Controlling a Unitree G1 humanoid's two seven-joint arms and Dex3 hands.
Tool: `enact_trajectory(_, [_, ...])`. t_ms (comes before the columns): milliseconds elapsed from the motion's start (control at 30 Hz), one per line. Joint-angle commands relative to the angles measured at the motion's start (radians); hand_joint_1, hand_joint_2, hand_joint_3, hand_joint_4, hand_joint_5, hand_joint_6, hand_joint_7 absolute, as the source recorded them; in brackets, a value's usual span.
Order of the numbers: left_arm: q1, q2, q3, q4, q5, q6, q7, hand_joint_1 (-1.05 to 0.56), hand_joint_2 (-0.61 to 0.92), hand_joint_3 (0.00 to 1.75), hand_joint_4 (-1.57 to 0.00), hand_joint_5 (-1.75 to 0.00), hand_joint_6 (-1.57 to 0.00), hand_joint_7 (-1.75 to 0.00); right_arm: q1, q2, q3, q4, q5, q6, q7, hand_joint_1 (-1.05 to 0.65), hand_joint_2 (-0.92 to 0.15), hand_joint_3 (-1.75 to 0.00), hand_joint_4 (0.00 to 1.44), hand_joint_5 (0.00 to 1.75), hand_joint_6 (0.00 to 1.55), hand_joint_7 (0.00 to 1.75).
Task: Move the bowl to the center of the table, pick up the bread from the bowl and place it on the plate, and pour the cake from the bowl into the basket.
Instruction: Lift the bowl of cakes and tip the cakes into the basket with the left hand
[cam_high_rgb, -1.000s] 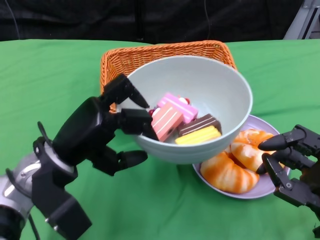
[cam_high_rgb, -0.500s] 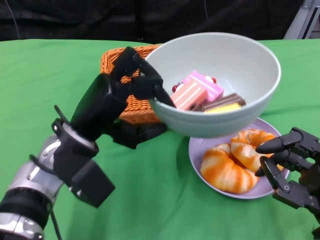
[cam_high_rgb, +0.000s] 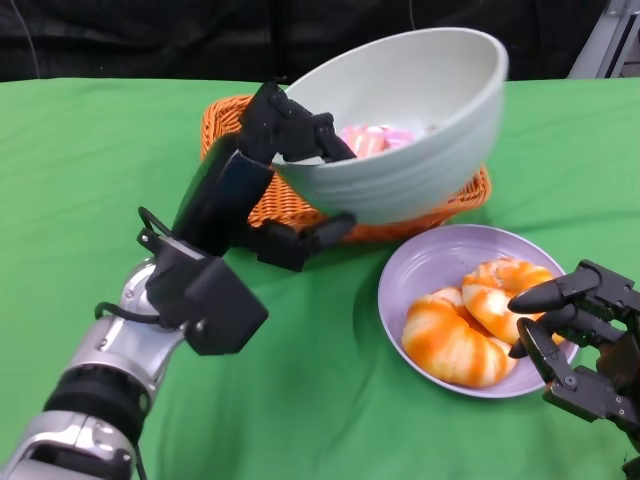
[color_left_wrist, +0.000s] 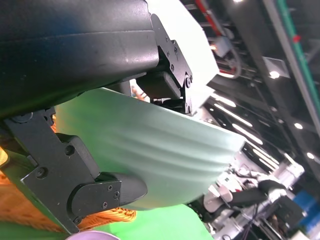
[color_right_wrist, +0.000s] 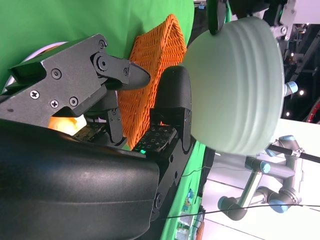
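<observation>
The pale green bowl (cam_high_rgb: 405, 120), ribbed on its outside, is in the air above the orange wicker basket (cam_high_rgb: 245, 125), tipped with its mouth turned away from the robot. The left hand (cam_high_rgb: 290, 150) grasps its near rim, fingers hooked inside and more fingers under the wall. Pink cake (cam_high_rgb: 372, 138) shows just over the rim; how many pieces lie inside cannot be told from here. In the right wrist view the bowl (color_right_wrist: 232, 85) hangs beside the basket (color_right_wrist: 157, 65).

The lilac plate (cam_high_rgb: 420, 265) rests on the green bench (cam_high_rgb: 90, 180), just in front of the basket, carrying two glazed orange bread (cam_high_rgb: 455, 340) pieces. The right hand (cam_high_rgb: 575, 320) is closed at the plate's near right rim, holding nothing.

Behind the bench is a dark backdrop. Bare green cloth lies to the left of the basket and along the near edge.
</observation>
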Motion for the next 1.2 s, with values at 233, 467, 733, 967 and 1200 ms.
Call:
enact_trajectory(233, [-0.052, -0.089, 0.068, 0.021, -0.162, 0.114, -0.072, -0.25, 0.75, 0.79, -0.81, -1.75, -0.67, -1.43, 0.008, -0.01, 0.0, 0.014, -0.011, -0.026, -0.007, -0.13, -0.62, -0.75, 0.76, 1.41, 0.76, 1.07])
enact_trajectory(467, [-0.059, -0.117, 0.092, 0.025, -0.19, 0.177, -0.094, -0.26, 0.82, 0.66, -0.77, -1.75, -0.6, -1.51, 0.006, -0.004, 0.004, 0.021, -0.027, -0.031, -0.017, -0.12, -0.62, -0.78, 0.77, 1.41, 0.76, 1.08])
enact_trajectory(733, [-0.09, -0.16, 0.125, 0.028, -0.252, 0.262, -0.137, -0.3, 0.87, 0.55, -0.71, -1.75, -0.59, -1.51, -0.006, -0.002, 0.01, 0.052, -0.025, -0.053, -0.019, -0.15, -0.61, -0.76, 0.78, 1.43, 0.77, 1.1])
enact_trajectory(967, [-0.135, -0.193, 0.157, 0.056, -0.321, 0.289, -0.224, -0.28, 0.89, 0.53, -0.77, -1.75, -0.61, -1.48, -0.009, 0.0, 0.013, 0.063, -0.03, -0.064, -0.028, -0.16, -0.62, -0.74, 0.78, 1.44, 0.76, 1.12])
enact_trajectory(1200, [-0.204, -0.213, 0.173, 0.087, -0.33, 0.288, -0.232, -0.28, 0.89, 0.51, -0.79, -1.75, -0.62, -1.45, -0.016, -0.002, 0.016, 0.087, -0.032, -0.076, -0.031, -0.18, -0.62, -0.73, 0.78, 1.45, 0.75, 1.13])
